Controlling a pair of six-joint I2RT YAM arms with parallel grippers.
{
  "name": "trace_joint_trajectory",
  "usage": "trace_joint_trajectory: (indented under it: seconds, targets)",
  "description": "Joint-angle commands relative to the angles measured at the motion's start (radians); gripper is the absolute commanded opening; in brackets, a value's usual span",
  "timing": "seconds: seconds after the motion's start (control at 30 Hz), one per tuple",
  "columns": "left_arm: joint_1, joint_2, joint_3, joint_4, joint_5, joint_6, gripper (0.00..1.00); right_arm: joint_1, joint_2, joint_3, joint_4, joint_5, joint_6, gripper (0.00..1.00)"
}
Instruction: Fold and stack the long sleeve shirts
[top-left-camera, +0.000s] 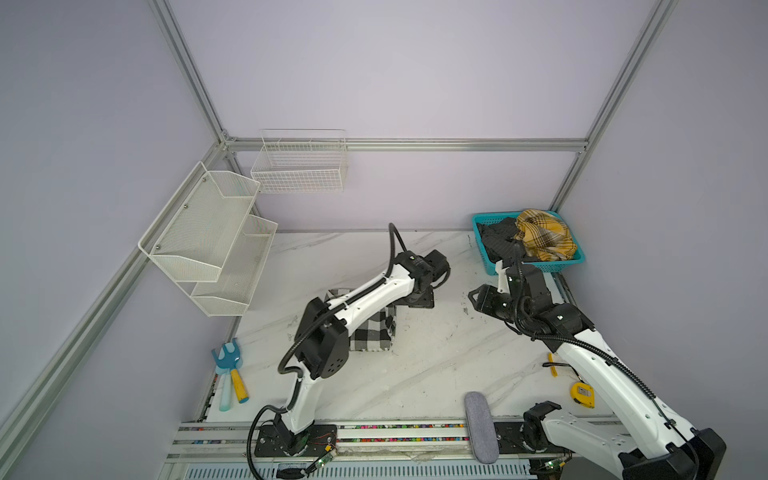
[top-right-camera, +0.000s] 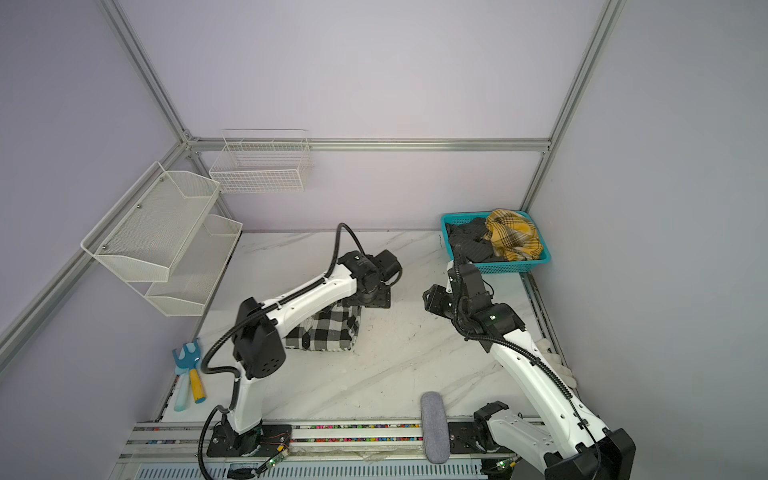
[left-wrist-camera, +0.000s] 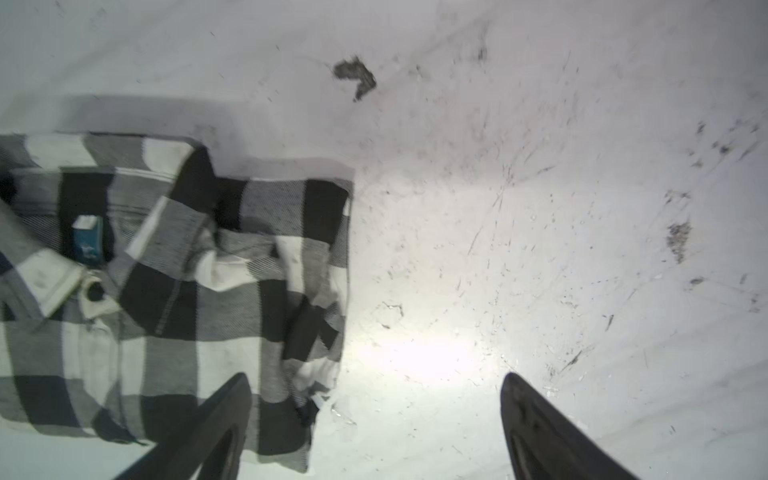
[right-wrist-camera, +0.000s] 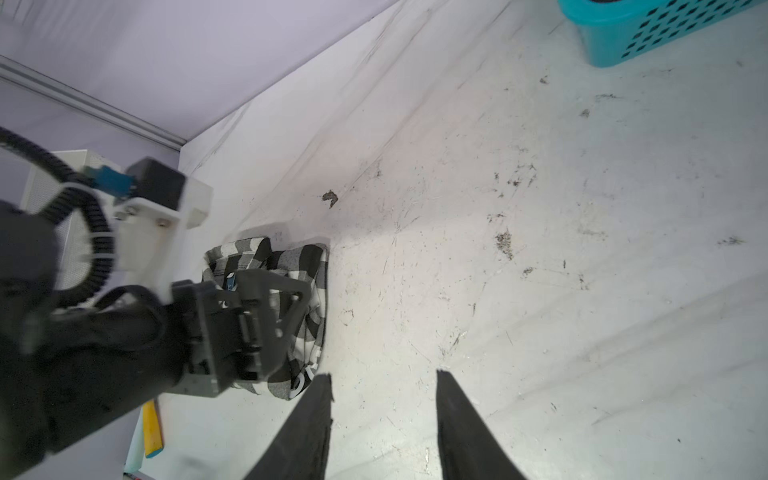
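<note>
Fingers (left-wrist-camera: 216, 428) of the left end effector (left-wrist-camera: 376, 376), black, matte and tapering, stand spread wide with nothing between them; one hangs over the edge of the checked shirt (left-wrist-camera: 166, 291), its mate over bare bench (left-wrist-camera: 540, 208). The right end effector (right-wrist-camera: 384, 374) is likewise parted and empty, its own pair of dark blades poised above the scuffed surface well to the right of the shirt.

The checked shirt (top-left-camera: 370, 332) is soft woven cloth in large black, white and grey squares. It is folded into a thick, roughly rectangular bundle, collar uppermost, with a dark button and a small blue neck label showing. In both top views it lies a little toward 9 o'clock of the bench middle, partly under the left arm.

The bench (top-left-camera: 415, 374) is a white slab veined like marble, scratched and speckled with dark grit. At its 1 o'clock corner stands a teal plastic basket (top-left-camera: 540, 266) with perforated walls, and in it lie a crumpled yellow plaid shirt (top-left-camera: 544, 237) and a dark grey shirt (top-left-camera: 496, 241).
</note>
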Motion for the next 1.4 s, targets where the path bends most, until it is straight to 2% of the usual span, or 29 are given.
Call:
trace_joint_trajectory:
  seconds: [0.0, 0.1, 0.23, 0.33, 0.4, 0.5, 0.6, 0.7, 0.83, 0.97, 1.03, 1.13, 1.23, 1.37]
  targets:
    - [0.226, -0.279, -0.265, 0.08, 0.075, 0.03, 0.85, 0.126, 0.103, 0.029, 0.034, -0.029, -0.001, 0.45]
    - [0.448, -0.453, -0.525, 0.223, 0.201, 0.12, 0.85, 0.301, 0.283, 0.113, 0.085, 0.004, 0.003, 0.48]
    - [0.656, -0.525, -0.711, 0.302, 0.287, 0.172, 0.79, 0.381, 0.514, 0.226, 0.213, -0.062, 0.028, 0.48]
    - [0.751, -0.502, -0.79, 0.361, 0.404, 0.182, 0.72, 0.428, 0.684, 0.354, 0.225, -0.059, 0.022, 0.45]
    - [0.772, -0.485, -0.829, 0.407, 0.452, 0.181, 0.72, 0.46, 0.779, 0.44, 0.192, -0.033, 0.014, 0.41]
    - [0.779, -0.456, -0.861, 0.457, 0.5, 0.181, 0.69, 0.49, 0.87, 0.491, 0.187, -0.016, 0.021, 0.39]
    - [0.769, -0.424, -0.872, 0.496, 0.572, 0.169, 0.56, 0.505, 0.92, 0.474, 0.204, 0.008, 0.043, 0.35]
    - [0.728, -0.401, -0.869, 0.502, 0.577, 0.16, 0.43, 0.504, 0.94, 0.416, 0.214, 0.024, 0.061, 0.3]
    - [0.631, -0.415, -0.89, 0.505, 0.544, 0.109, 0.4, 0.503, 0.874, 0.295, 0.202, 0.08, 0.098, 0.28]
    - [0.443, -0.385, -0.921, 0.546, 0.538, 0.03, 0.41, 0.453, 0.75, 0.15, 0.176, 0.128, 0.129, 0.28]
    - [0.38, -0.371, -0.923, 0.558, 0.537, -0.002, 0.46, 0.41, 0.663, 0.09, 0.16, 0.135, 0.125, 0.28]
    - [0.378, -0.419, -0.905, 0.543, 0.501, -0.019, 0.64, 0.38, 0.539, 0.076, 0.131, 0.149, 0.085, 0.32]
    - [0.42, -0.465, -0.81, 0.469, 0.452, 0.026, 0.69, 0.342, 0.508, 0.121, 0.108, 0.111, 0.026, 0.44]
    - [0.506, -0.459, -0.697, 0.427, 0.472, 0.094, 0.71, 0.308, 0.606, 0.237, 0.105, 0.067, -0.063, 0.56]
